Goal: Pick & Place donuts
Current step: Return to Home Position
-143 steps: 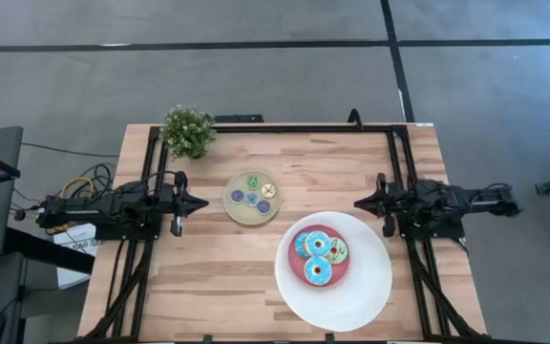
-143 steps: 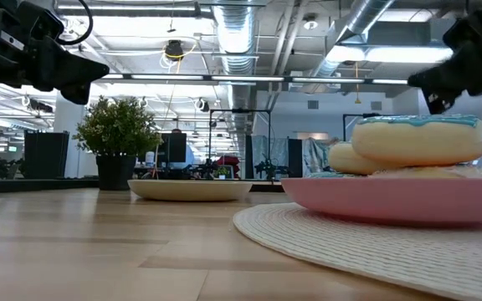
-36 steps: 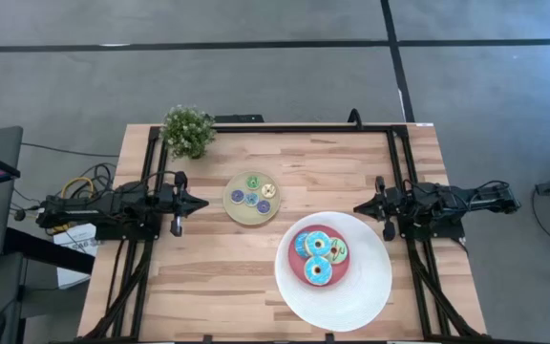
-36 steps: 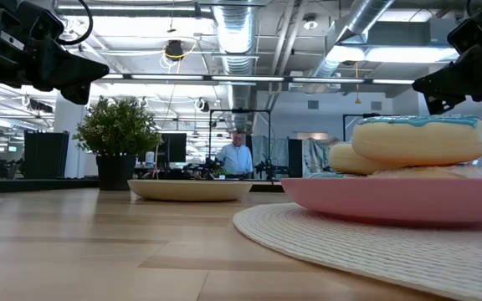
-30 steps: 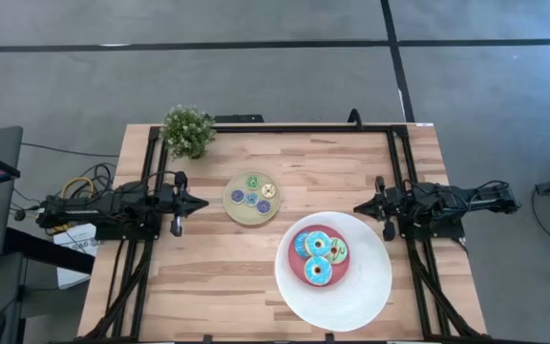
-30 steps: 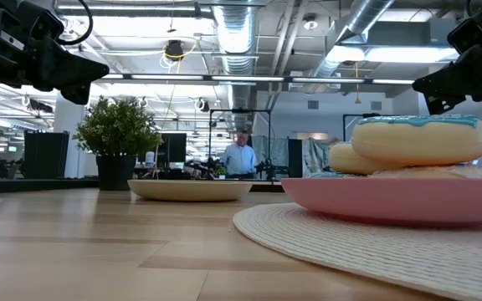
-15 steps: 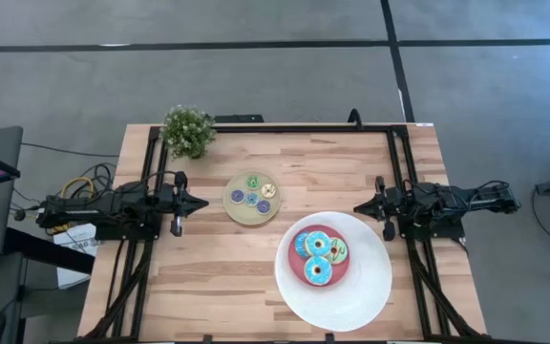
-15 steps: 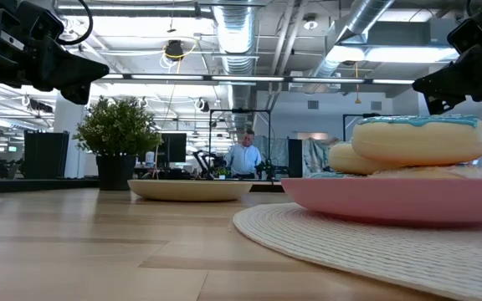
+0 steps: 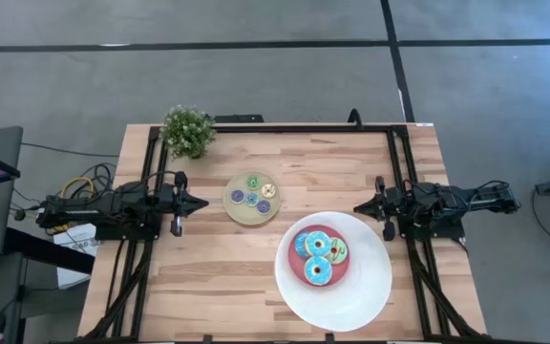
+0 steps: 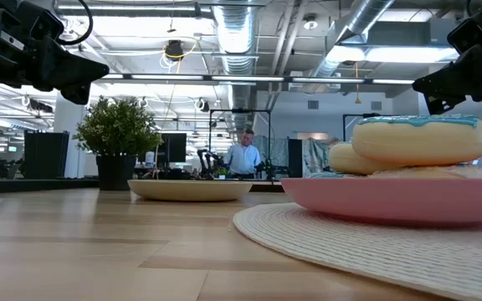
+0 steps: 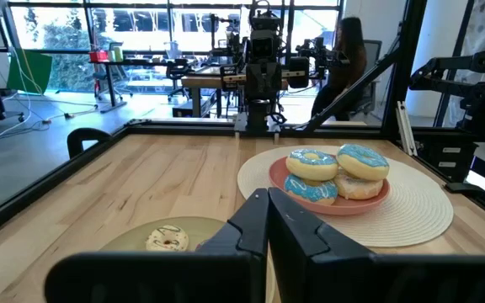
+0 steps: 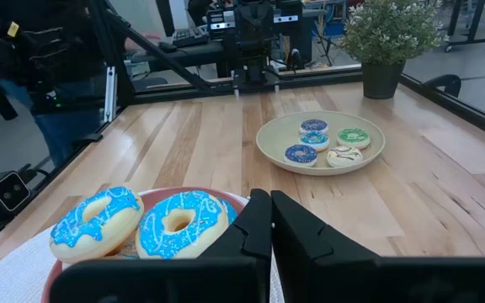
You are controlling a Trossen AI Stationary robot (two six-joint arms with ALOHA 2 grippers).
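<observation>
table [image 9: 208, 277]: pale wood planks, satin sheen. donuts [image 12: 200, 220] just before right gripper [image 12: 270, 195]: glossy blue icing. mat [image 10: 350, 238] under them: white, woven, rough. tan plate [image 12: 369, 150] farther ahead: smooth, matt. fingers [image 12: 251, 229]: matt black plastic.

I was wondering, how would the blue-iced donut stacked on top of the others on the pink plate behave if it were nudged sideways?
The top donut rests on other donuts rather than on the pink plate, so a nudge would probably slide it off. Lying flat, it seems unlikely to roll. Its smooth, rounded sides may be slippery to grip.
</observation>
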